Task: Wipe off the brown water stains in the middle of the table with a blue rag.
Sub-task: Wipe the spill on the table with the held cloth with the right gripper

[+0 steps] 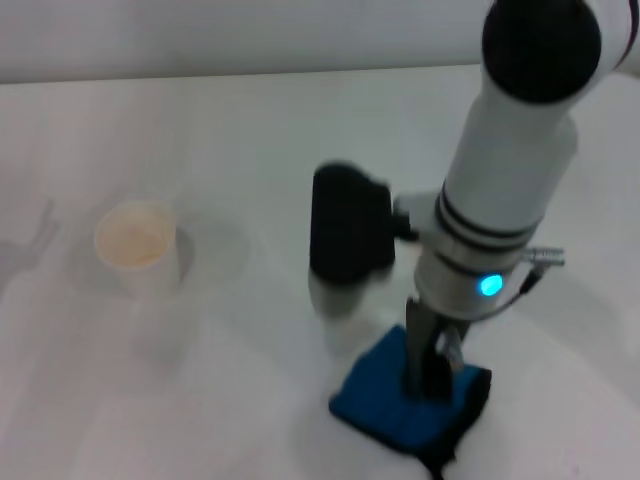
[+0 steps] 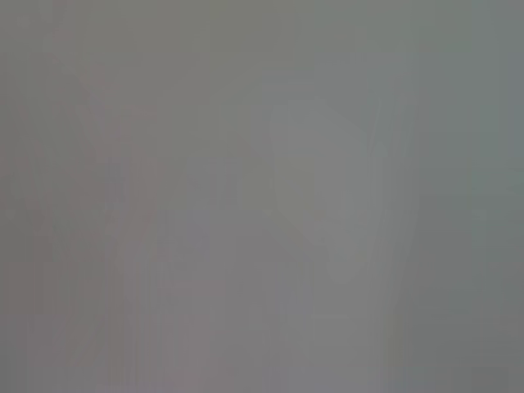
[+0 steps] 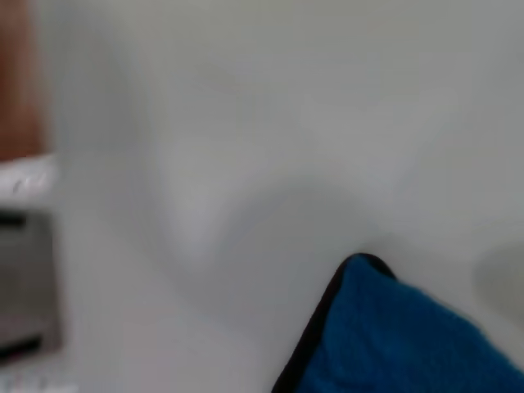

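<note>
The blue rag [image 1: 400, 400] lies on the table [image 1: 240, 130] at the near edge of the head view, right of the middle, with its black edging showing along the near right side. In the right wrist view the rag [image 3: 401, 336] fills one corner of the picture, a black-trimmed corner of it standing out against bare white tabletop [image 3: 246, 123].

The right gripper [image 1: 428, 385] comes straight down onto the rag from above, its dark fingers [image 1: 418, 350] planted in the middle of the cloth. The fingers look close together and sunk into the fabric, but whether they pinch it or merely press on it I cannot tell (the wrist body hides part of them). Above them the white forearm carries a lit blue-green ring light, and a black block sticks out from the arm toward the middle of the table.

The brown water stains cannot be made out for certain; the tabletop between the rag and the cup shows only faint shading.

A white cup [image 1: 140, 245] with a beige inside stands upright well to the left of the rag.

The left gripper is out of sight in every view; its wrist camera shows only a blurred grey field.
</note>
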